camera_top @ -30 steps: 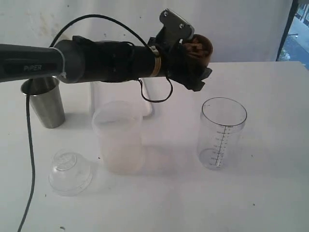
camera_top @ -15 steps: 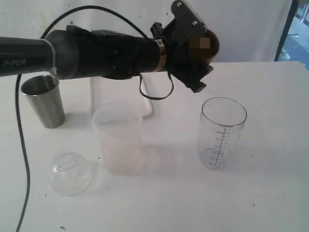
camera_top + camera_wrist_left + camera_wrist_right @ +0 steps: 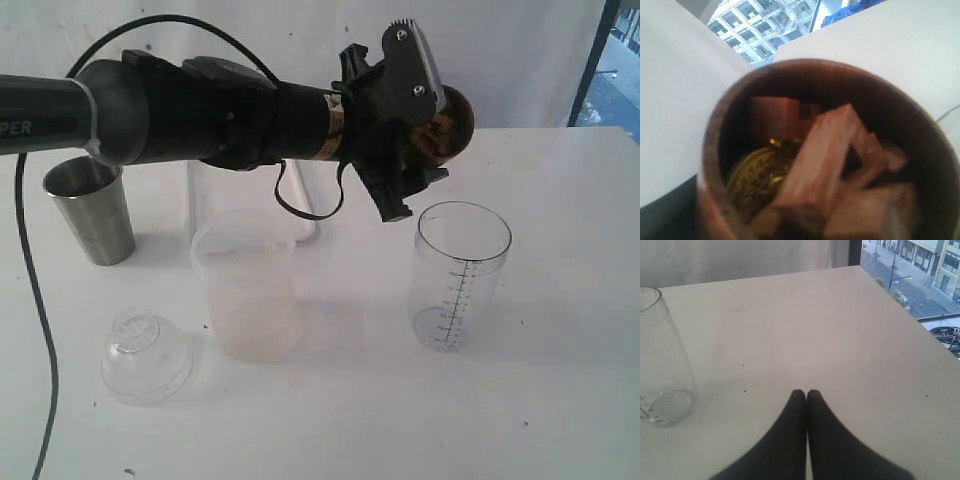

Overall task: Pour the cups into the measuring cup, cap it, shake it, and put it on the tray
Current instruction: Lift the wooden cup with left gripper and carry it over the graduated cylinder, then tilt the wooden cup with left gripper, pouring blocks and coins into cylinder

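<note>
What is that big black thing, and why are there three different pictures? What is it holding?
The big black thing is a robot arm. Its left gripper, a pinching hand, holds a rounded brown wooden cup, tipped sideways in the air near a tall clear plastic measuring cup with a printed scale. One picture comes from a camera watching the whole white table. There you also see a shiny steel tumbler, a frosted plastic tumbler and a clear plastic dome lid. The other two come from small cameras on the robot's wrists. One looks straight into the wooden cup: reddish-brown wooden blocks and something golden lie inside. The other shows the right gripper, shut and empty.
</note>
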`<state>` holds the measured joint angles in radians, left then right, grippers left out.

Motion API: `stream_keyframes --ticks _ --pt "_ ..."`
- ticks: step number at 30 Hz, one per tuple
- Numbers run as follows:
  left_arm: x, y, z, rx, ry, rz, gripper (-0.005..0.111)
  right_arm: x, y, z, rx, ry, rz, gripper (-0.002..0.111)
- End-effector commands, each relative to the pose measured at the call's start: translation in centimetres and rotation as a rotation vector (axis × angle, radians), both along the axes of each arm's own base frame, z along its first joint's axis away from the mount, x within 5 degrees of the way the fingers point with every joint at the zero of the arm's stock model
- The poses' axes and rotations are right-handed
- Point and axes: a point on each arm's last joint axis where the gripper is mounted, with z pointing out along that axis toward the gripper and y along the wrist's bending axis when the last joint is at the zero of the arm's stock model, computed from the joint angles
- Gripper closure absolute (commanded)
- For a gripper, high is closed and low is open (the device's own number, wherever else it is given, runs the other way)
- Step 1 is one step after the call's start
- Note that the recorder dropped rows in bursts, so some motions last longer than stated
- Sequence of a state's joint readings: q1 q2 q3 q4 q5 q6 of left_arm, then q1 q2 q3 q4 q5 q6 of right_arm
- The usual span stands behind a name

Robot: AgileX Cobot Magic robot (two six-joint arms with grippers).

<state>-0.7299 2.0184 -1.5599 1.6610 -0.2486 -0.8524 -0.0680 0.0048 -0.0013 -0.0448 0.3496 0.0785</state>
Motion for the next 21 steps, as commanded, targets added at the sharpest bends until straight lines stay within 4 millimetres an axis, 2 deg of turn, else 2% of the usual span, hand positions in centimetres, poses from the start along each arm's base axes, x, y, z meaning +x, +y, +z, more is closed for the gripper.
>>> stream_keyframes --ticks 1,8,13,17,21 --pt "-0.4 0.0 1.0 0.009 -0.052 -0.030 0.107 0.0 0.0 0.0 0.000 -0.009 0.002 0.108" --pt "-0.4 0.1 1.0 0.064 -0.138 -0.067 0.107 0.0 0.0 0.0 0.000 -0.009 0.002 0.108" --pt "-0.4 0.0 1.2 0.057 -0.138 -0.065 0.107 0.0 0.0 0.0 0.000 -0.009 0.002 0.108" --pt "0.0 -0.2 2.3 -0.016 -0.106 0.011 0.107 0.0 0.0 0.0 0.000 -0.009 0.002 0.108" --pt "-0.1 -0.4 2.8 -0.022 -0.128 -0.012 0.107 0.0 0.0 0.0 0.000 -0.009 0.002 0.108"
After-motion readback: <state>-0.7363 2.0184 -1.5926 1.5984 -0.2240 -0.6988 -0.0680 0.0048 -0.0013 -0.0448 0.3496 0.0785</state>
